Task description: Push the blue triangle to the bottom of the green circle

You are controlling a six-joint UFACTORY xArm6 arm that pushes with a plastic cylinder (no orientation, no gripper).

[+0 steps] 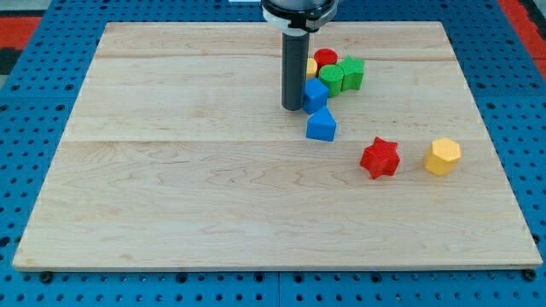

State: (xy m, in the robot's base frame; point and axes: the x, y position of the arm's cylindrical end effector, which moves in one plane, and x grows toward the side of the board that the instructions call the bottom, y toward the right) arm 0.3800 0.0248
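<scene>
The blue triangle (pixel 322 125) lies right of the board's middle, toward the view's top. The green circle (pixel 332 78) sits above it in a tight cluster, with a blue cube-like block (pixel 315 94) between the two. My tip (pixel 293 107) rests on the board just left of the blue cube and up-left of the blue triangle, a small gap away from the triangle. The rod rises straight up from it.
The cluster also holds a red circle (pixel 326 59), a green star-like block (pixel 351 72) and a yellow block (pixel 310 67) partly hidden behind the rod. A red star (pixel 380 158) and a yellow hexagon (pixel 443 157) lie at the view's right. The wooden board (pixel 171 188) sits on a blue pegboard.
</scene>
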